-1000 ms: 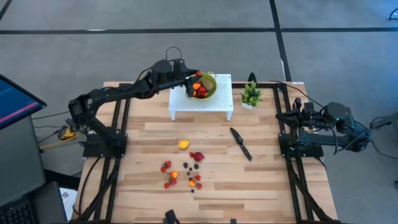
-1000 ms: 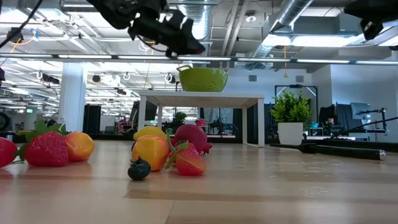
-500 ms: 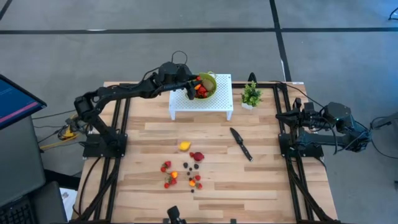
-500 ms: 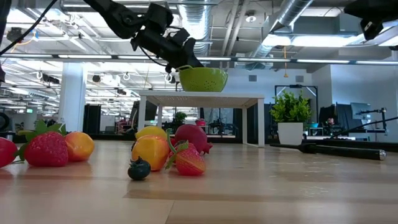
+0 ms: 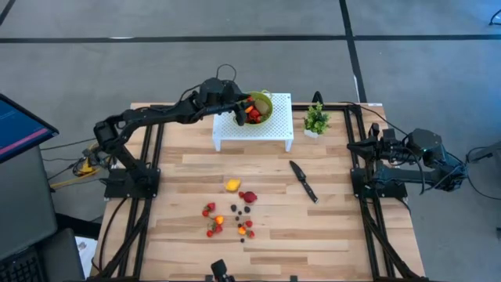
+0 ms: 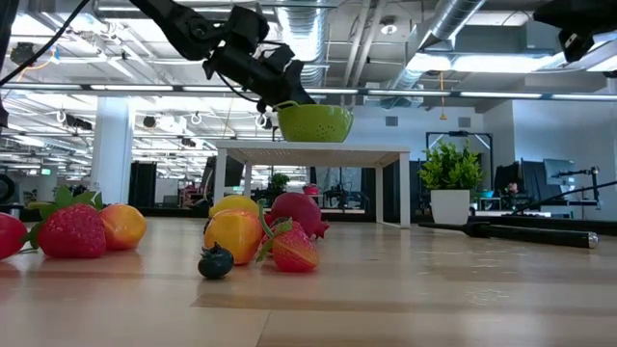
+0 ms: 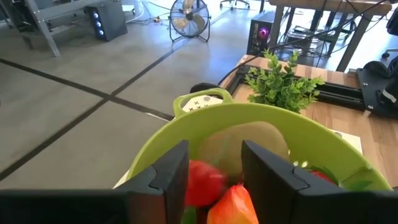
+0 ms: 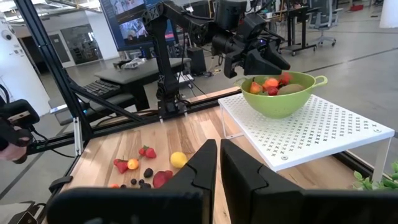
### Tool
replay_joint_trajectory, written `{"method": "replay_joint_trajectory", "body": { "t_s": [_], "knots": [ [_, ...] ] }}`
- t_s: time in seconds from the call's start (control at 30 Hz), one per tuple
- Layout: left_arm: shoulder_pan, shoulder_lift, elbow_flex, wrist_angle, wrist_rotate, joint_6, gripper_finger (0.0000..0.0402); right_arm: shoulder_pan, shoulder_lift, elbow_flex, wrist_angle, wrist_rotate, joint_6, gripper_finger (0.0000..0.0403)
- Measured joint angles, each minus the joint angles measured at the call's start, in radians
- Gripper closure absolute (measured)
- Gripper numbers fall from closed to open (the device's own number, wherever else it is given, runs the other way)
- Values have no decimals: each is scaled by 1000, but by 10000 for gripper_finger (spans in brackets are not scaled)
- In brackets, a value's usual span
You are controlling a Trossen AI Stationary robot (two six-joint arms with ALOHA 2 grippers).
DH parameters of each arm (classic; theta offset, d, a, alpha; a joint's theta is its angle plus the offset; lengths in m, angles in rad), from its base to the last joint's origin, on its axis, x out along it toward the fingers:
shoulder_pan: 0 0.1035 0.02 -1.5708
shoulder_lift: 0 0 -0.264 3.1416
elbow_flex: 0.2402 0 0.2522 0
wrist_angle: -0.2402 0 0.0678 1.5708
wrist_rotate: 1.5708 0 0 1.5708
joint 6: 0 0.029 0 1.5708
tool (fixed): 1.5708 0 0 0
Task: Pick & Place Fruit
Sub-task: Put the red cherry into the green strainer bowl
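Fruit sits in the green bowl beneath left claw.

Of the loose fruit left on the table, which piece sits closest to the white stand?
The yellow fruit. It lies alone, nearest the white stand; the dark red fruit and the berry cluster lie farther toward the table's front.

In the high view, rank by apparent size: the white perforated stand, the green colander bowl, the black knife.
1. White perforated stand
2. Green colander bowl, partly hidden by the left gripper
3. Black knife, long but thin
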Motion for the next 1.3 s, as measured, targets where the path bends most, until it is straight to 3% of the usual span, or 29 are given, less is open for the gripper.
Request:
{"method": "replay_joint_trajectory", "body": {
  "t_s": [0.3, 0.6, 1.03, 1.3],
  "knots": [
    [0, 0, 0, -1, 0, 0, 228, 0, 0, 0, 0, 0, 0, 386],
    [-31, -38, -2, -15, 0, 21, 235, 0, 0, 0, 0, 0, 0, 386],
    [-225, -268, -1, -147, 0, 86, 257, 0, 0, 0, 0, 0, 0, 386],
    [-372, -333, -1, -367, 0, 87, 262, 0, 0, 0, 0, 0, 0, 386]
  ]
}}
